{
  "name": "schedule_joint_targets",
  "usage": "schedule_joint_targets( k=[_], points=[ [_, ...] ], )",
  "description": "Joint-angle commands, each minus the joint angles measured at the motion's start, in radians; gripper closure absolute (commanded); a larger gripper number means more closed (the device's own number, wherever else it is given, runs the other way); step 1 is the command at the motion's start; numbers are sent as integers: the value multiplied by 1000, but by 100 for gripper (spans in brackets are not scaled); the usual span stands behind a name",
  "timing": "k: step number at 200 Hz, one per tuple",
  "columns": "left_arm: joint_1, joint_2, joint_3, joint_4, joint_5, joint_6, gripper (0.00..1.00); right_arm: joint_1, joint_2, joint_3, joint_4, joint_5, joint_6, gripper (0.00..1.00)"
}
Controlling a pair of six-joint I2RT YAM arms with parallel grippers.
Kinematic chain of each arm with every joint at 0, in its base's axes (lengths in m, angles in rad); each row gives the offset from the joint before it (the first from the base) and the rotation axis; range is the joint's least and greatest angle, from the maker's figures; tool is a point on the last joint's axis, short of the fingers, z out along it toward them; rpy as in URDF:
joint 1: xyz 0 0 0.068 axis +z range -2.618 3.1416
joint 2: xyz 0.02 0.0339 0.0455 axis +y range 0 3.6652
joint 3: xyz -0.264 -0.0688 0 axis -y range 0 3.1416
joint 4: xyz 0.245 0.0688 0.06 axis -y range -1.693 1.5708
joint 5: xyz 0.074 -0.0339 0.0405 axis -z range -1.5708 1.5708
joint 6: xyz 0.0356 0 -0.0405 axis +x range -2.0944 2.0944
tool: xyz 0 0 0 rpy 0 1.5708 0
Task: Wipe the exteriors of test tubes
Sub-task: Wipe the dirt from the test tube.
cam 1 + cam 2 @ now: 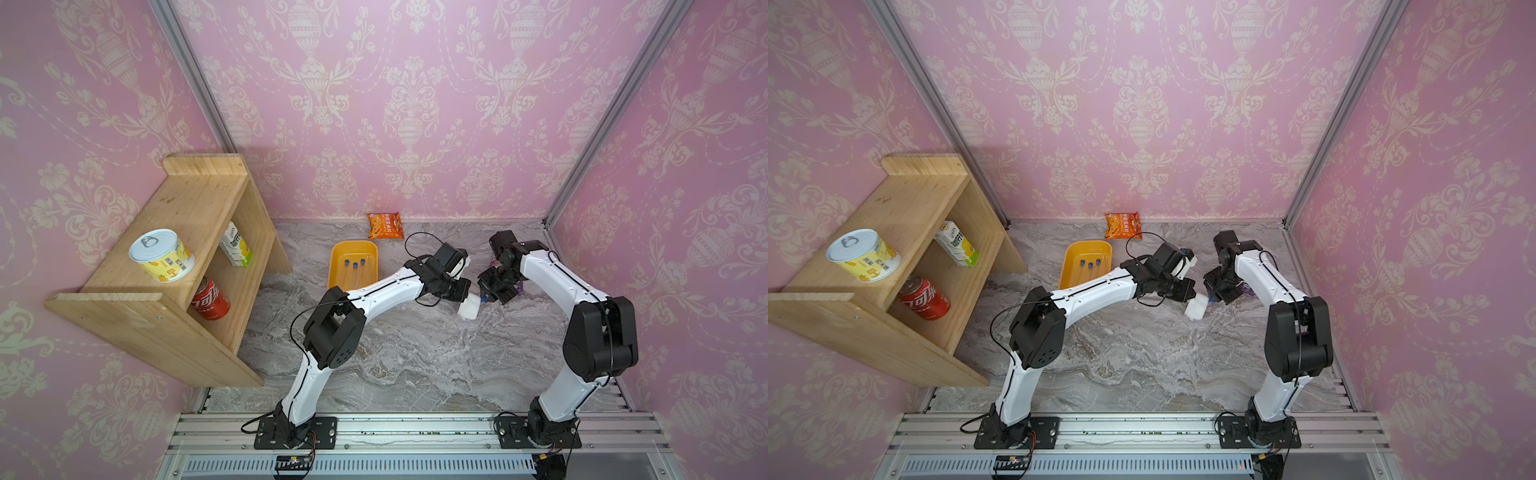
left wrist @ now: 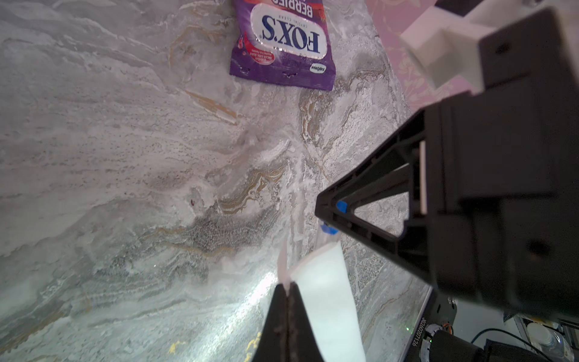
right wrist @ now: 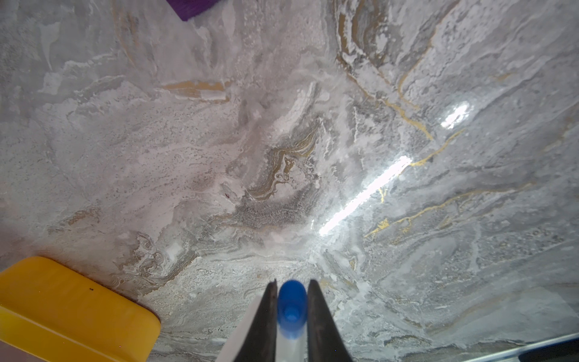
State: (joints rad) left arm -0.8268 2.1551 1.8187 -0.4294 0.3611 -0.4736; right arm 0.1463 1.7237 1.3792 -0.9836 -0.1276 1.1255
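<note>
You see three clear blue-capped test tubes (image 1: 354,269) in one yellow tray (image 1: 353,246), a fourth tube (image 3: 291,308) clamped in right gripper (image 3: 293,283), left gripper (image 2: 286,286) pinching one white wipe (image 2: 327,297).

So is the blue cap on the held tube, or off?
On. The right wrist view shows the blue cap capping the clear test tube clamped in the right gripper.

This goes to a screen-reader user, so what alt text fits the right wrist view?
The right gripper is shut on a blue-capped test tube, close up above a grey marble tabletop. A white wipe shows beside one finger, and a corner of a yellow tray rests on the tabletop.
</note>
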Motion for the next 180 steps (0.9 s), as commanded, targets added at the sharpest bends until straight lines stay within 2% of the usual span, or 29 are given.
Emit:
schedule_joint_targets(
  k=[1,96,114,180],
  points=[
    [2,17,37,-31,23,-7,100,-4,-47,-5,-31,-1,3,90],
    [3,-150,-193,-18,7,18,100,-5,-27,9,-25,-7,3,90],
    [6,-135,-174,-25,8,18,100,-5,-22,11,-22,-12,2,90],
    [7,8,33,-69,19,27,100,-7,-42,-2,-27,-14,-3,90]
  ],
)
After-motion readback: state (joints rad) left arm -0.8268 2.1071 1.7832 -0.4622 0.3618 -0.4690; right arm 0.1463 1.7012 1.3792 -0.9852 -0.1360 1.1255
